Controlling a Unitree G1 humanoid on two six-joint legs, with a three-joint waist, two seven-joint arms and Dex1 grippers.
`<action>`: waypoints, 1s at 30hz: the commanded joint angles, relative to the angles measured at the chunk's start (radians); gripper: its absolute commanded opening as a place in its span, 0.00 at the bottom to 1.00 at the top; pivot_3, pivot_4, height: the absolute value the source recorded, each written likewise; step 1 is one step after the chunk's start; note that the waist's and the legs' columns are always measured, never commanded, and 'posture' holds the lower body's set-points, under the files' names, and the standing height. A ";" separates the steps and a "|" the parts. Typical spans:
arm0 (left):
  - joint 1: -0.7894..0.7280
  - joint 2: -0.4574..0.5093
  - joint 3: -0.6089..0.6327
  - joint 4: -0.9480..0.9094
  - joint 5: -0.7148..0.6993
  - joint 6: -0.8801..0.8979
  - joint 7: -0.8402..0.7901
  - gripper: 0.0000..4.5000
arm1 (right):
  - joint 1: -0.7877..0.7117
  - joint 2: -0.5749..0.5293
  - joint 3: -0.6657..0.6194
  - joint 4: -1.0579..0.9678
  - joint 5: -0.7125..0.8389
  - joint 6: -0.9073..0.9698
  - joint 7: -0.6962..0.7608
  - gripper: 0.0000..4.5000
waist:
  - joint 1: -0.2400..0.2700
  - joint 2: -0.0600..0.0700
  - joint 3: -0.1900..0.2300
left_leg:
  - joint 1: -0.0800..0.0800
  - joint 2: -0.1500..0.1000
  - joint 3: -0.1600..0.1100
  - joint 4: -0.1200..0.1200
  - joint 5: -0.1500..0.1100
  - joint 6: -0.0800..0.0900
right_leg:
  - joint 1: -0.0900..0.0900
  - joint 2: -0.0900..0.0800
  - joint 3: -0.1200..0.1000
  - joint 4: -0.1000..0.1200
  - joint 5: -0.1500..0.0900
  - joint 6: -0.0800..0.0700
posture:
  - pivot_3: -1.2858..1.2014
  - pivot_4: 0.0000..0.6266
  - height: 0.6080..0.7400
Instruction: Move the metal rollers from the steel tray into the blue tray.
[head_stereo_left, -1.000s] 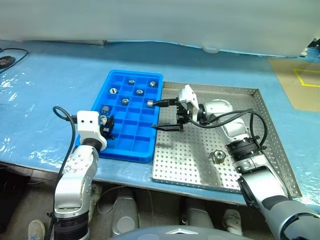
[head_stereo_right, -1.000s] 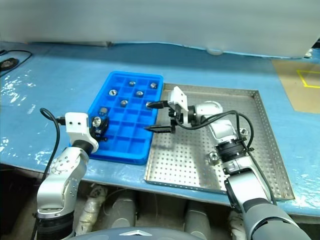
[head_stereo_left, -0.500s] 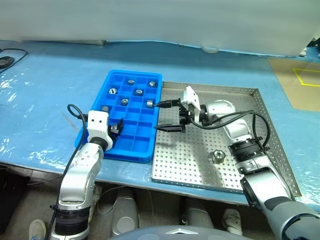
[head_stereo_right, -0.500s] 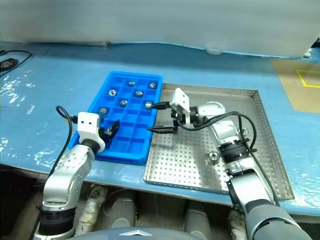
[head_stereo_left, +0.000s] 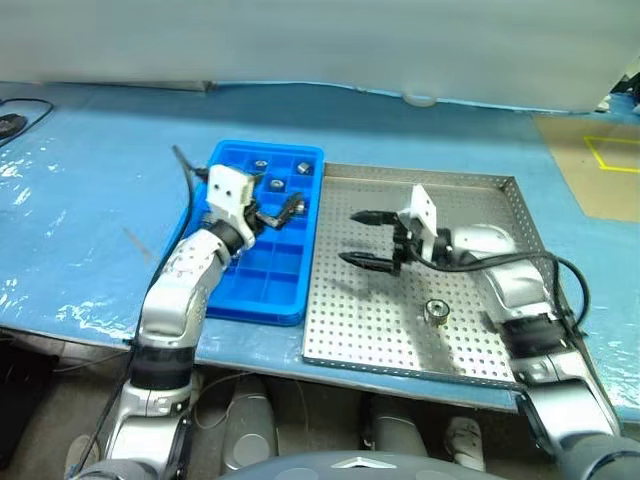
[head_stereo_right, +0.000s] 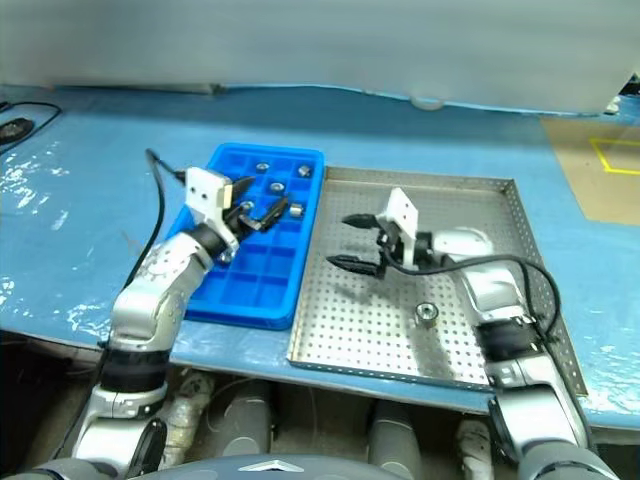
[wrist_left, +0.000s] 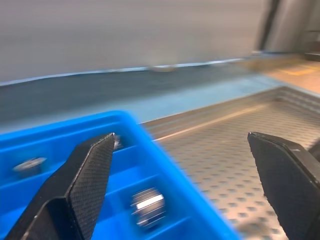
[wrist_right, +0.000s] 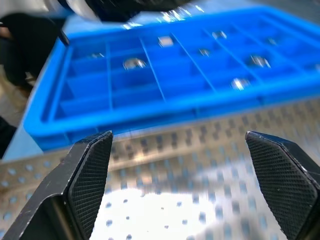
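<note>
You had: bright blue tray (head_stereo_left: 262, 272); shiny silver steel tray (head_stereo_left: 470, 350), dotted floor; silvery-grey metal rollers (head_stereo_left: 436, 311).

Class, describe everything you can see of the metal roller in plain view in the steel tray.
The metal roller is a small, short, silvery-grey cylinder with a dark central hole, looking like a nut. It sits on the perforated floor of the steel tray, hole facing up, toward the tray's near middle part. Nothing touches it but the floor. The right gripper hangs open above the tray, further from the robot and to the roller's left, apart from it.
</note>
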 joint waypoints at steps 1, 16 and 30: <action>-0.046 0.028 -0.060 0.042 -0.057 -0.047 -0.184 1.00 | 0.081 -0.039 -0.053 -0.130 0.022 0.071 -0.064 1.00 | -0.013 0.000 0.000 | 0.000 0.000 0.000 0.000 0.000 0.000 | 0.000 0.000 0.000 0.000 0.000 0.000 | 0.49 0.24 1.00; -0.093 0.148 -0.223 0.172 -0.015 -0.120 -0.509 1.00 | 0.314 -0.237 0.012 -0.228 -0.078 0.187 -0.125 0.91 | -0.055 0.001 -0.001 | 0.009 0.000 0.003 -0.002 0.000 0.000 | 0.005 0.000 0.004 0.000 0.000 0.000 | 0.46 0.24 1.00; 0.014 0.226 -0.136 0.003 -0.091 -0.012 -0.457 1.00 | 0.052 -0.067 -0.027 -0.177 0.091 0.169 -0.072 0.37 | -0.066 0.001 -0.001 | 0.010 0.000 0.003 -0.003 0.000 -0.001 | 0.003 0.000 0.003 0.002 0.000 0.000 | 0.50 0.24 1.00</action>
